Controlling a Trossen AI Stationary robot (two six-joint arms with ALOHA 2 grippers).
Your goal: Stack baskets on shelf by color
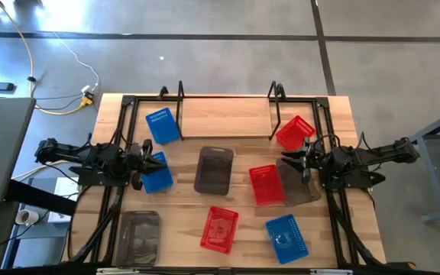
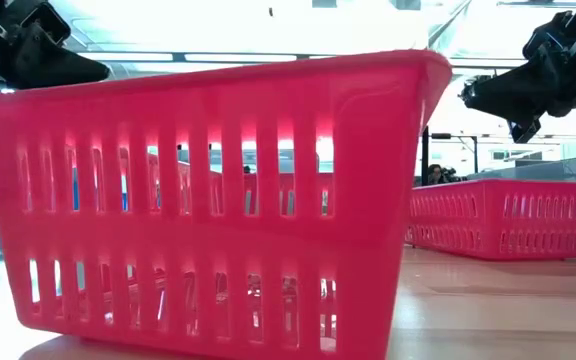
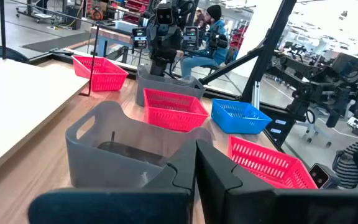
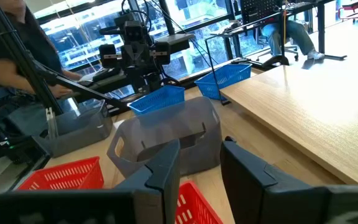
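Note:
The shelf [image 1: 228, 118] is a pale plank between black rod uprights at the table's far edge. A blue basket [image 1: 161, 126] stands at its left end and a red basket [image 1: 295, 131] at its right end. My left gripper [image 1: 145, 162] is shut and empty, above another blue basket [image 1: 157, 176]; its own view shows its fingers [image 3: 196, 149] together. My right gripper [image 1: 290, 158] is open and empty, beside a grey basket [image 1: 298, 183]; its own view shows its fingers [image 4: 201, 152] apart. A grey basket [image 1: 214, 169] lies mid-table, with a red one [image 1: 266, 185] to its right.
Near the front edge lie a grey basket [image 1: 138, 237], a red basket [image 1: 220, 229] and a blue basket [image 1: 287, 237]. The low view is filled by the near red basket [image 2: 218, 200]. People sit at desks in the room beyond the table [image 3: 213, 25].

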